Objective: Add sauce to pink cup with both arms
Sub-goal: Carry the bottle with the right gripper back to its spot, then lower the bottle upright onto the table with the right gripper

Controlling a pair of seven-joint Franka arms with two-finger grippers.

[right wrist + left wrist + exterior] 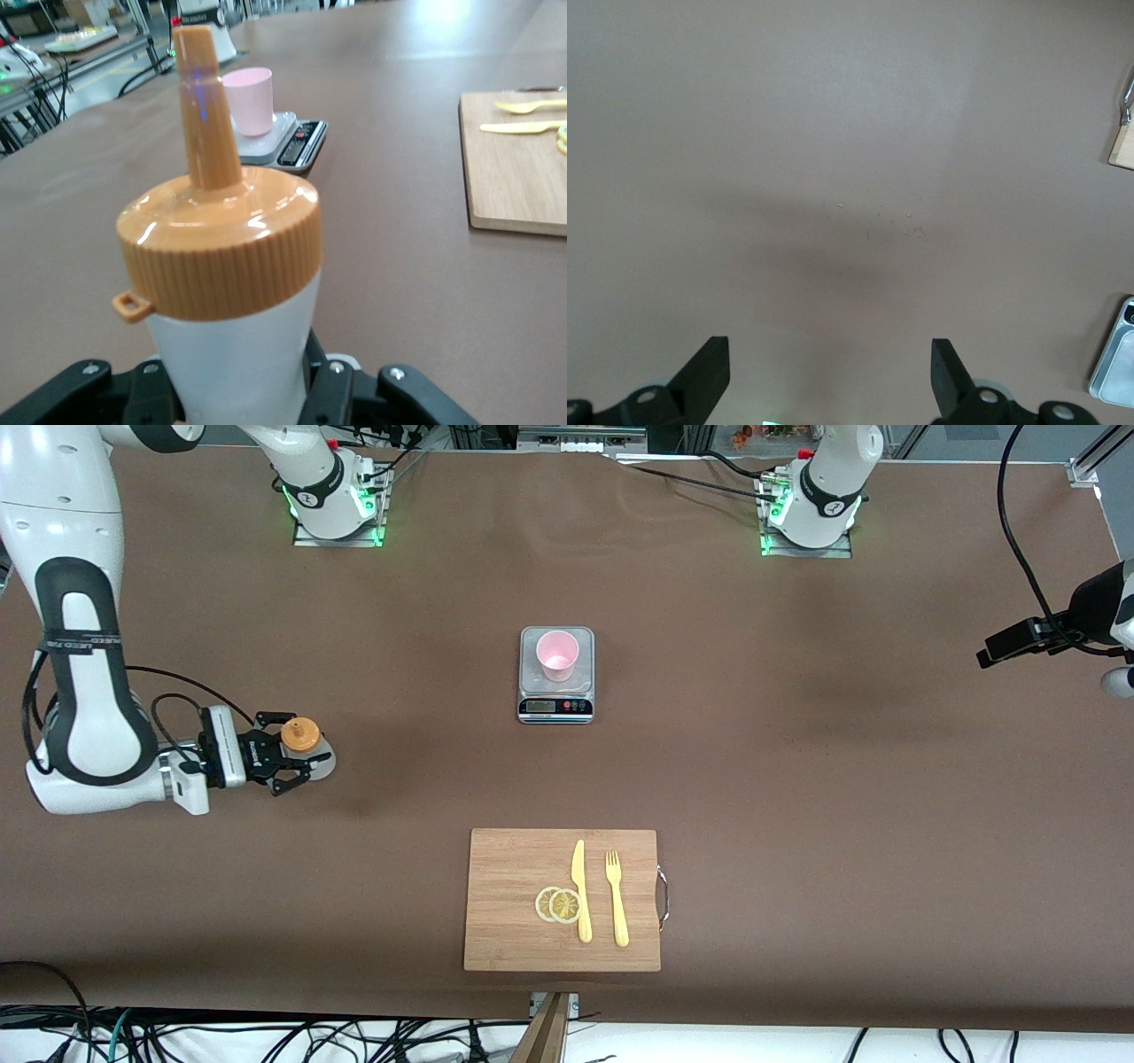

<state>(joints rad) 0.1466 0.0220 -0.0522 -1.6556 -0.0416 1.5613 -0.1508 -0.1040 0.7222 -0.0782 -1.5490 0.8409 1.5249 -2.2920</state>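
Front view with both wrist views. The right tool [288, 766] of the right white jointed arm [84, 682] is closed on the sauce bottle, a small translucent whitish plastic squeeze bottle [306, 748] with a ribbed orange nozzle cap, toward the right arm's end of the brown bench [797, 735]. The bottle stands upright between the dark fingers [332, 390], which clamp its whitish body below the cap; whether its base touches the bench cannot be told. In the right wrist view the bottle [230, 292] fills the foreground, nozzle pointing up.

The pale pink plastic cup [557, 654], round-rimmed and without a handle, stands upright on the silver platform of a small digital kitchen scale [555, 704] near the middle of the bench, well apart from the bottle. The cup [250, 99] and scale [297, 142] also appear in the right wrist view.

The left tool [830, 376] hangs over bare bench surface toward the left arm's end, its two dark fingers [709, 372] spread wide with nothing between them; this arm waits. Only part of the left arm [1090, 615] enters the front view at its edge.

Nearer to the front camera than the scale lies a rectangular light wooden cutting board [505, 868] with a metal handle. On it rest two overlapping round lemon slices [558, 904], a yellow plastic knife [581, 890] touching them, and a yellow plastic fork [616, 899] just beside the knife
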